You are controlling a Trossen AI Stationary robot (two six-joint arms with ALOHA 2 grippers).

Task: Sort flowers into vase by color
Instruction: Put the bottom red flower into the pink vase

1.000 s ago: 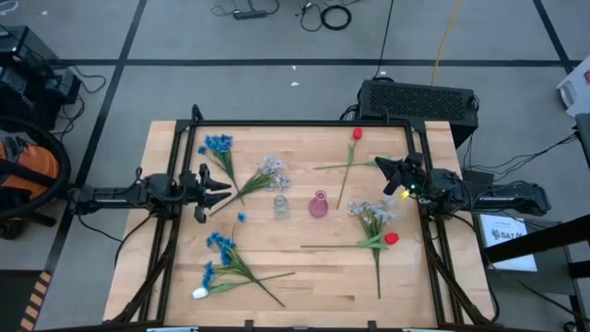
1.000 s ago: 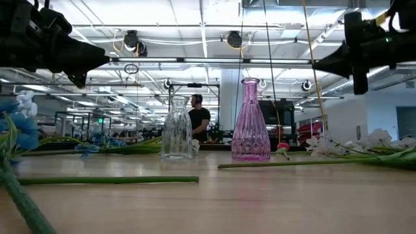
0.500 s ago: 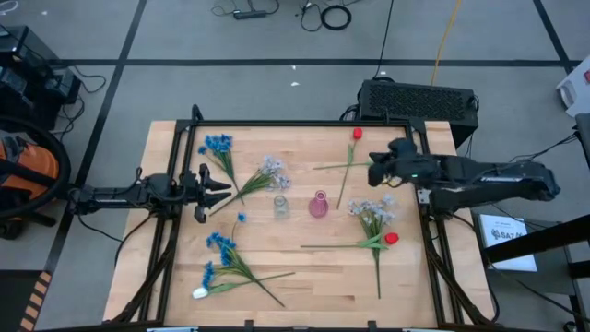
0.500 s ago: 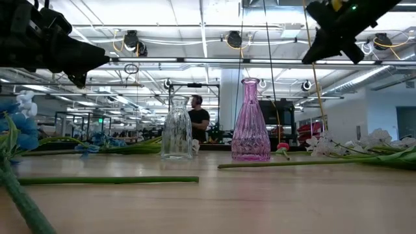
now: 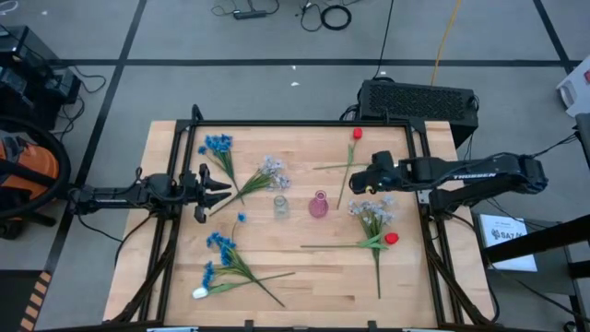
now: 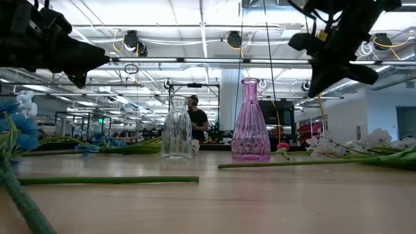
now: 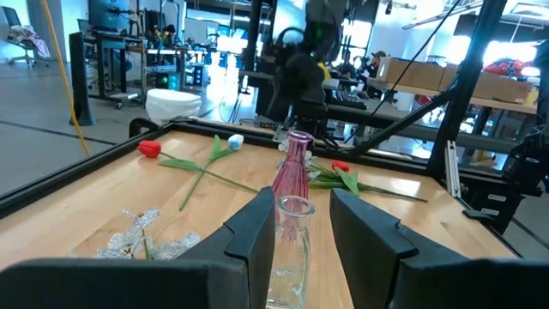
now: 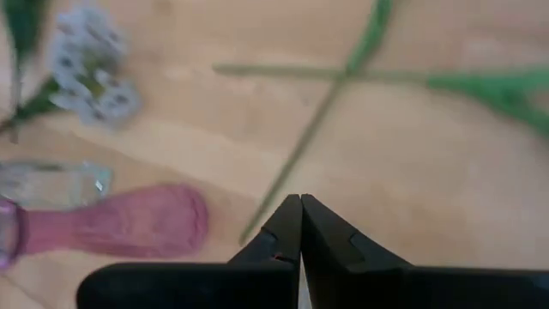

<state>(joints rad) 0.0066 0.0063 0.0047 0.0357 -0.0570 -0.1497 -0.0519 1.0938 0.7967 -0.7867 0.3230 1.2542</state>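
— Two vases stand mid-counter, the clear vase [image 5: 280, 207] left of the pink vase [image 5: 319, 205], and neither holds a stem yet. What worries you?

— The right hand [image 5: 359, 183] hangs above the wood just right of the pink vase, close to the stem of the red tulip [image 5: 357, 135] that runs down from the upper right of the high frame. Its fingers [image 8: 287, 230] are pressed together and grip nothing. If it drops like that, it only pokes the stem and rolls it aside.

— So it has to spread first?

— Yes, and two stems cross right there (the green one lying sideways over the tulip's). A wide bite could lift both, and colours would mix.

— And the vases?

— Tall, narrow, probably light. An arm swinging in from the right could clip the pink one and topple it into the clear one.

— Other flowers?

— Blue sprays [image 5: 218, 145] sit upper left and lower left [image 5: 221, 247], a pale cluster [image 5: 272, 169] above the clear vase, another pale bunch [image 5: 373, 214] with a second red bud [image 5: 391, 238] at right.

— The left hand [image 5: 221, 187]?

— Parked at the left edge of the counter [image 5: 304, 277], fingers apart, empty.
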